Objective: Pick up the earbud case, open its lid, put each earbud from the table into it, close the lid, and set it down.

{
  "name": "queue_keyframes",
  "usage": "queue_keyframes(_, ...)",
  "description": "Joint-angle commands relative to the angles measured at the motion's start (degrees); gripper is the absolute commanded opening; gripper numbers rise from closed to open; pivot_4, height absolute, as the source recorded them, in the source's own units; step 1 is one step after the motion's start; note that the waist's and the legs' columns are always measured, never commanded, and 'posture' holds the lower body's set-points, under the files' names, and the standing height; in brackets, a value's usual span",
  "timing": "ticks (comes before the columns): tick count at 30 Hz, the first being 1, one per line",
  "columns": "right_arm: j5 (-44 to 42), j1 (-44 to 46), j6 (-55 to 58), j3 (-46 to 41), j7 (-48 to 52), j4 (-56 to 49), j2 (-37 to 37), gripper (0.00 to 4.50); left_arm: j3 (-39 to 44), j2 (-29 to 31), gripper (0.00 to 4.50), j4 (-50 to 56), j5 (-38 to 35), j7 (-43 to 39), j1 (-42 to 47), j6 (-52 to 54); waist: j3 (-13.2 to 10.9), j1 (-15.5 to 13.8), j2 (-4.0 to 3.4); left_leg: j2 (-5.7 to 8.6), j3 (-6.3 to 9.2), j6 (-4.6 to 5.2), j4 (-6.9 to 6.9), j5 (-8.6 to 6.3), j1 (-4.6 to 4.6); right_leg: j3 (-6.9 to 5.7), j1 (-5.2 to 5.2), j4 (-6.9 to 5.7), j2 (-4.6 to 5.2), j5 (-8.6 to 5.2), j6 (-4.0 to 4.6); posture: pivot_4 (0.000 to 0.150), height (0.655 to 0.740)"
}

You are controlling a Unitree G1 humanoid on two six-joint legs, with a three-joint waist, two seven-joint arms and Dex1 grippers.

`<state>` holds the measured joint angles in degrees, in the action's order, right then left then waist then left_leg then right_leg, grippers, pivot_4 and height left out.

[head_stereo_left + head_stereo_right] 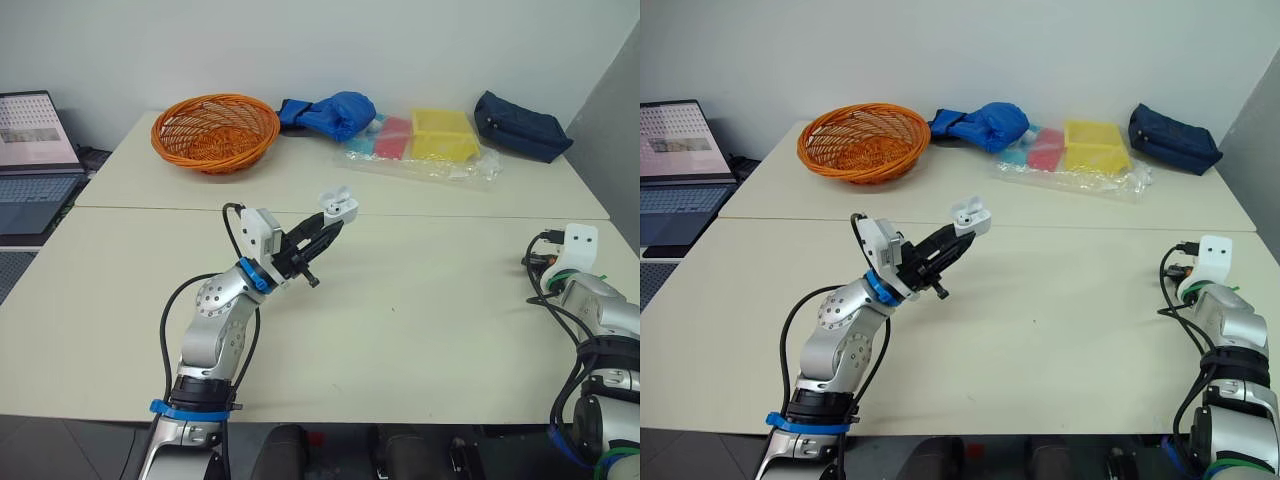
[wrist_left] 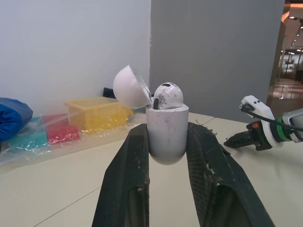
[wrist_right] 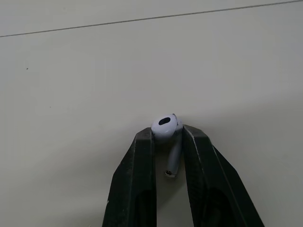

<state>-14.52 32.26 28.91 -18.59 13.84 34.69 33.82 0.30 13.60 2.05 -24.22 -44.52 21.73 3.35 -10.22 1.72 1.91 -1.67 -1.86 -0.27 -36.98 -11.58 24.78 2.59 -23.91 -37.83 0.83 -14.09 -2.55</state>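
Observation:
My left gripper [image 1: 328, 226] is raised above the middle of the table and shut on the white earbud case [image 1: 338, 206]. In the left wrist view the case [image 2: 166, 135] stands upright between the two black fingers. Its lid [image 2: 131, 87] is tipped open and one earbud [image 2: 166, 96] sits in it. My right gripper [image 3: 166, 133] is low over the table near the right edge, shut on the second white earbud [image 3: 165, 126], whose stem points back between the fingers. The head views show the right gripper [image 1: 537, 262] far to the right of the case.
Along the back of the table are an orange wicker basket [image 1: 215, 130], a blue bundle [image 1: 332, 112], a clear plastic bag with yellow and red boxes [image 1: 428, 140] and a navy pouch [image 1: 520, 125]. A laptop [image 1: 35, 160] stands off the left edge.

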Motion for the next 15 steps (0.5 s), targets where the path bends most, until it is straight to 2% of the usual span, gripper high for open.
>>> queue_keyframes(1, 0.11, -1.43, 0.96, -0.79, 0.27, -2.78, 1.12, 0.43, -0.15, -0.17, 0.73, 1.68, -0.72, -0.16, 1.13, -0.39, 0.00, -0.02, 0.00, 0.00, 0.00, 0.00, 0.00, 0.00, 0.00, 0.00, 0.00, 0.00, 0.00, 0.00, 0.00, 0.150, 0.7400)
queue_keyframes(6, -3.64, -6.71, 8.01, 0.86, 6.83, -18.53, 1.85, 0.43, -0.01, -0.01, 0.73, 1.93, -0.80, -0.08, 1.00, -0.16, 0.00, -0.10, -0.01, -0.03, 0.03, 0.00, 0.04, 0.00, 0.01, -0.01, -0.02, 0.01, 0.00, -0.01, 0.01, 0.150, 0.7400)
queue_keyframes(8, -7.84, -11.13, 13.53, 2.76, 15.61, -28.64, 6.10, 0.43, 0.07, 0.34, 0.73, 2.28, -0.84, -0.27, 0.39, -0.08, -0.02, -0.09, -0.09, -0.03, 0.05, 0.00, 0.04, 0.00, 0.01, 0.01, -0.04, 0.00, 0.00, -0.01, 0.00, 0.150, 0.7400)
queue_keyframes(11, -9.60, -22.55, 13.90, 6.03, 31.93, -41.90, 19.36, 0.43, -0.05, 0.58, 0.73, 2.49, -0.71, -0.57, -0.50, -0.35, -0.03, -0.40, -0.34, -0.04, 0.12, 0.00, 0.09, 0.00, 0.03, -0.02, -0.06, 0.01, 0.11, -0.06, -0.07, 0.150, 0.7400)
queue_keyframes(15, -8.92, -33.33, 8.34, 2.89, 46.93, -45.16, 33.36, 0.43, -0.75, 0.33, 0.73, 3.09, -0.98, -0.90, -1.73, -0.37, -0.04, -0.35, -0.30, -0.01, 0.09, 0.00, -0.01, -0.01, -0.01, -0.15, 0.15, 0.19, 0.17, -0.09, -0.13, 0.150, 0.7400)
